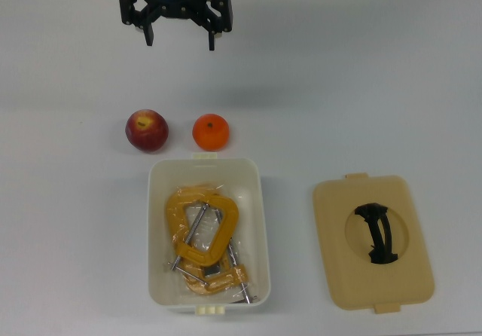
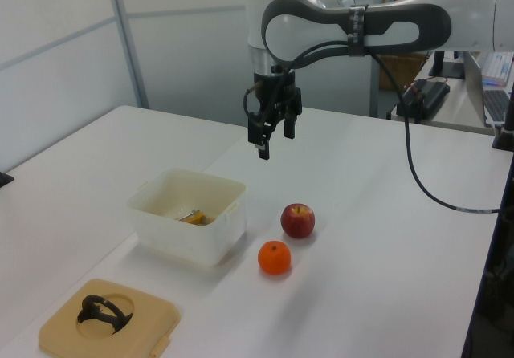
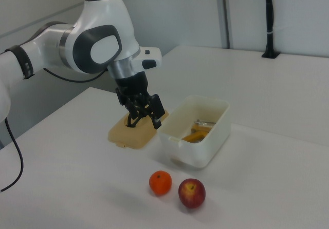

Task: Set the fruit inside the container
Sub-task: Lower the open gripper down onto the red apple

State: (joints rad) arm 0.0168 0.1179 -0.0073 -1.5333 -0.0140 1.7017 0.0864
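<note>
In the left view the claw [image 2: 273, 136] hangs open and empty above the white bench [image 2: 385, 237], beyond the tub [image 2: 186, 216], while the apple [image 2: 297, 221] and orange [image 2: 274, 258] sit just beside each other on the tub's right, the tan lid [image 2: 108, 319] nearest.

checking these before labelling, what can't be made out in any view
- Yellow clamps in the container: the left view and right view show only a sliver behind the tub walls.
- Lid: in the right view, the gripper covers part of it.
- Arm: cut off by the top view's upper edge.
</note>
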